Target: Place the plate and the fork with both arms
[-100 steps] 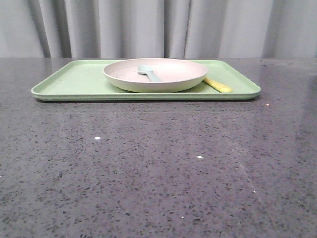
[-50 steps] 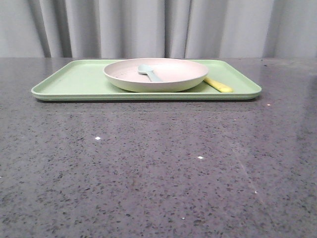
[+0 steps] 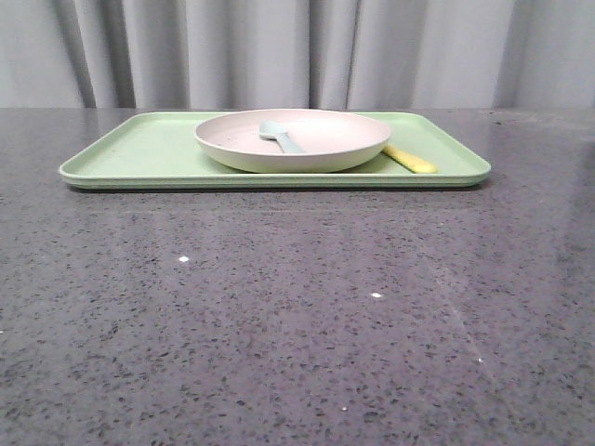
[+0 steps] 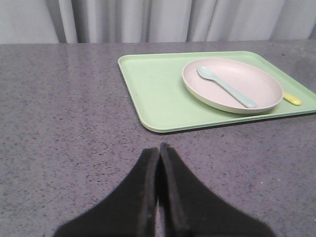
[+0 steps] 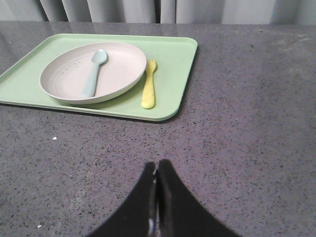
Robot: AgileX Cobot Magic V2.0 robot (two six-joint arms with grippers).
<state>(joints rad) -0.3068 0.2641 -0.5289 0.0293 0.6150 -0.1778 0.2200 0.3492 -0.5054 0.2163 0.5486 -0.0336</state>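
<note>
Off-white plate [image 5: 93,70] on tray [image 5: 174,64]; fork [image 5: 148,90] beside; left tool [image 4: 159,150], right tool [image 5: 156,167] clenched, empty.

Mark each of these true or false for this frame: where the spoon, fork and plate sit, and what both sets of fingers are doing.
1. The spoon lies inside the plate. True.
2. The fork lies in the plate too. False: it lies on the tray, beside the plate.
3. The left gripper has its fingers pressed together and holds nothing. True.
4. The right gripper is clamped on the fork. False: its fingers are shut over bare table, short of the tray.
5. The plate sits on the tray. True.
</note>
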